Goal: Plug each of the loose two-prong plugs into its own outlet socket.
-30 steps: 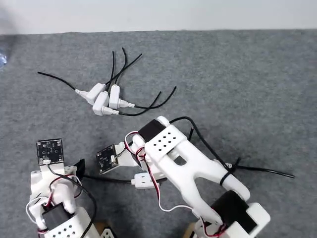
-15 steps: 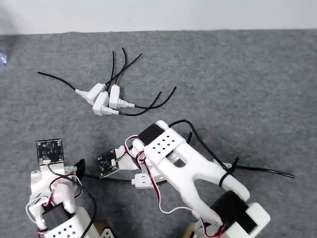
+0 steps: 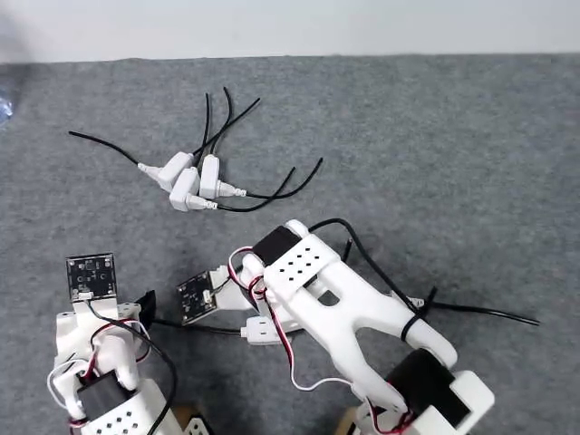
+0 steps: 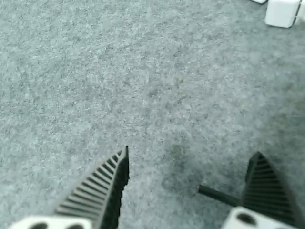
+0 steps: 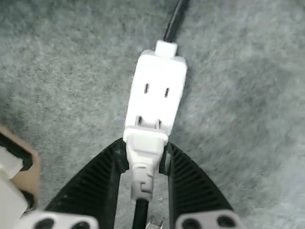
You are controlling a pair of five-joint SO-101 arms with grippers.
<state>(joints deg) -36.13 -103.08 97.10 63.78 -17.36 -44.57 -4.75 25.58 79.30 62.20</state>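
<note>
While fingers of the right gripper [image 5: 144, 150] clamp a plug [image 5: 143, 164] part-seated in the outlet [image 5: 157, 93], a straight, square push should finish it; the left gripper [image 4: 190, 153] gapes, empty.

From above, the right arm [image 3: 335, 308] hides only the plug end of the outlet block [image 3: 258, 331] from us. The plug [image 5: 144, 148] has its cord cut off at the edge, and we cannot identify the cropped white piece [image 4: 282, 12].

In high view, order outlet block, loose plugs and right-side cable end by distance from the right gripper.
1. Outlet block, at the plug in the right gripper.
2. Loose plugs, farther up the table.
3. Cable end, far right.
</note>
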